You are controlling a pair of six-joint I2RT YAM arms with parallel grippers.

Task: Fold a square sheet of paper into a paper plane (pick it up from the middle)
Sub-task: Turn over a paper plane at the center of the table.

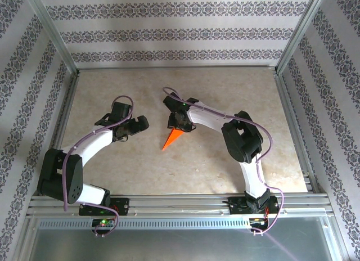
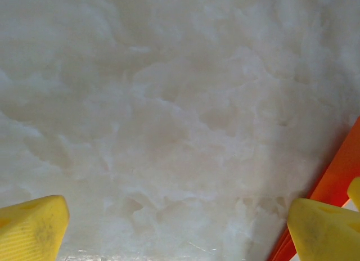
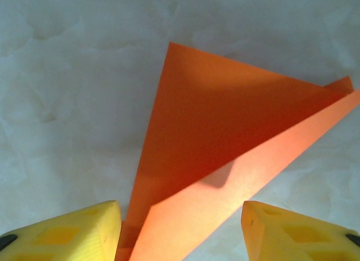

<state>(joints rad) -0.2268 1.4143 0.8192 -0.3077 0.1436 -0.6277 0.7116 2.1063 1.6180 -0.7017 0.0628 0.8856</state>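
Note:
The paper plane (image 1: 171, 139), a narrow orange-red dart, lies flat on the table with its tip toward the near left. My right gripper (image 1: 178, 126) hangs over its wide end. In the right wrist view the folded plane (image 3: 225, 131) runs between the yellow fingertips (image 3: 67, 233) of the right gripper (image 3: 183, 233), which stands open and clear of the paper. My left gripper (image 1: 139, 124) sits just left of the plane. It is open wide (image 2: 177, 233) over bare table, with an edge of the orange plane (image 2: 337, 182) beside its right fingertip (image 2: 323, 230).
The beige marbled table (image 1: 236, 176) is bounded by aluminium rails (image 1: 292, 120) and patterned walls on three sides. Both arm bases stand at the near edge (image 1: 180, 205).

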